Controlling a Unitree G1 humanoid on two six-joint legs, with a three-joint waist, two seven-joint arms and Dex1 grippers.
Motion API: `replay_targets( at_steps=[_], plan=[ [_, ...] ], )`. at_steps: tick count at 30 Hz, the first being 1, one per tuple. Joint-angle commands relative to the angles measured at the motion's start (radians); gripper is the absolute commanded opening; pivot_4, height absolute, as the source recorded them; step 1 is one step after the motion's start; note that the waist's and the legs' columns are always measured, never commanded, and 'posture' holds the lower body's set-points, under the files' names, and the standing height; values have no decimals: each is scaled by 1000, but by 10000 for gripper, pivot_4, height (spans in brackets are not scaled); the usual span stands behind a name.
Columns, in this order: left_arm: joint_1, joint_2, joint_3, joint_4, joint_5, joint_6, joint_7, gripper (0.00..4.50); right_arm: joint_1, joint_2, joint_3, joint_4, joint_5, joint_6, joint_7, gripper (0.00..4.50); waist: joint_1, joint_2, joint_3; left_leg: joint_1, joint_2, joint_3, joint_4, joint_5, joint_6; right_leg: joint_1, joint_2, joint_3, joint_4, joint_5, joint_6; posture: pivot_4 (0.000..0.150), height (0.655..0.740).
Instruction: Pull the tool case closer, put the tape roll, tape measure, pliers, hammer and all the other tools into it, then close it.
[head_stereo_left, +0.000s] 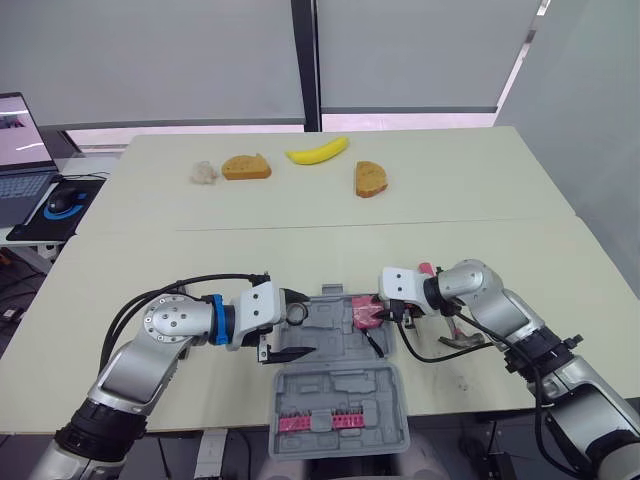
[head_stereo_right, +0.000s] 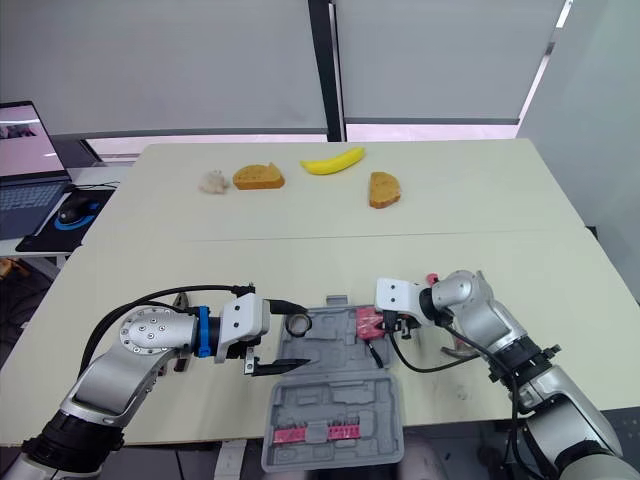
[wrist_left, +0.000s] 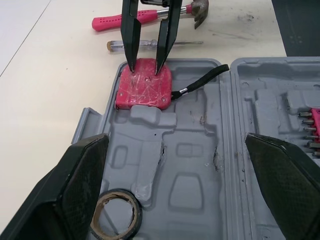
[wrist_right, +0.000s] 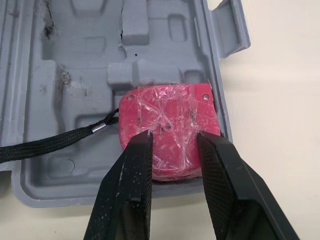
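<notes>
1. Sitting open near the front edge of the bench (head_stereo_left: 300, 250), the grey tool case (head_stereo_left: 335, 385) is seen with its lid laid flat toward the robot. A pink bit rack (head_stereo_left: 318, 420) is clipped into the lid.
2. The pink tape measure (wrist_right: 170, 115) is parked in the far right corner of the case's tray, and its black strap (wrist_left: 200, 82) is draped across the moulded recesses.
3. The right gripper (wrist_right: 174, 136) is set down on top of the tape measure. Its fingers are only slightly parted and their tips are touching the pink face rather than wrapped around it, so it's released and nothing is actually clamped.
4. The left gripper (head_stereo_left: 300, 327) is spread wide over the left side of the tray, with nothing held. The tape roll (wrist_left: 117, 215) is lying in the tray's left corner, just beside one of its fingers.
5. The hammer (wrist_left: 150, 15) with the pink handle and a screwdriver (wrist_left: 155, 44) are lying side by side on the bench, just outside the case's right edge and beyond the right gripper.
6. Way across the bench, a banana (head_stereo_left: 318, 151), two bread slices (head_stereo_left: 246, 167) and a pale crumpled lump (head_stereo_left: 204, 173) are spotted, well apart from the case.
</notes>
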Motion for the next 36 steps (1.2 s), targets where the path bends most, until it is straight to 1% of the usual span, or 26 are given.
replay_targets(
  at_steps=[1,5,8,11,14,17,20,22,24,26,28,29,31,36],
  plan=[
    [-5,11,23,-12,-17,-6,-3,45000,21,-6,34,36,-46,64,5,14475,0,0,-1,0,0,0,0,0,0,0,0,0,0,0,0,1500,7400],
    [1,13,29,-7,-17,-14,-5,45000,11,1,41,60,-59,66,-10,14475,0,0,-3,1,0,0,0,0,0,1,0,0,0,0,0,1500,7400],
    [5,15,40,3,-22,-21,-6,45000,8,16,12,34,-28,29,-22,14475,-1,0,-4,2,0,0,0,0,0,1,0,0,0,0,0,1500,7400],
    [16,11,66,22,-29,-38,3,45000,14,26,-36,-27,13,-18,-37,14475,-4,0,-4,2,0,0,0,0,0,1,0,0,0,0,0,1500,7400],
    [37,-6,139,59,-50,-65,44,45000,40,12,-103,-133,54,-47,-63,14475,-4,1,-4,0,0,0,-1,0,0,-1,0,0,1,0,0,1500,7400],
    [67,-1,216,105,-80,-71,67,45000,97,-12,-177,-241,92,-52,-93,14475,-4,1,-4,-3,0,0,0,0,0,-4,0,1,1,0,0,1500,7400],
    [99,8,285,146,-100,-88,79,45000,168,-38,-255,-345,128,-13,-129,14475,-3,1,-4,-3,0,0,-1,0,0,-4,0,1,-1,0,0,1500,7400],
    [121,11,358,180,-123,-60,114,45000,245,-64,-332,-428,155,26,-160,14475,-3,1,-4,-3,0,0,-1,0,0,-4,0,1,-2,0,0,1500,7400],
    [180,32,462,220,-151,-26,137,45000,371,-104,-454,-528,184,77,-196,14475,0,1,-4,-4,0,0,-1,0,0,-4,0,1,-2,0,0,1500,7400],
    [290,74,569,259,-179,-5,94,45000,526,-148,-602,-617,209,116,-211,14475,2,1,-4,-4,0,0,-1,0,0,-4,0,1,-2,0,0,1500,7400],
    [362,108,621,294,-185,-17,56,45000,621,-184,-690,-663,234,136,-209,14475,1,1,-3,-4,0,0,-2,-1,0,-4,-1,1,-3,0,-1,1500,7400],
    [383,124,639,323,-181,-25,46,45000,659,-210,-723,-672,242,132,-197,18680,0,1,-3,-3,0,2,-2,-1,0,-4,-1,2,-3,0,-1,1500,7400],
    [410,159,669,397,-163,-51,25,45000,729,-260,-789,-677,263,124,-161,22123,2,1,-3,-2,1,2,-2,-1,0,-2,-1,1,-2,0,-1,1500,7400],
    [451,212,713,523,-158,-63,-14,45000,855,-375,-934,-676,329,140,-51,33848,15,1,-4,1,3,2,-2,0,0,0,-1,0,-2,-1,-1,1500,7400]
  ],
)
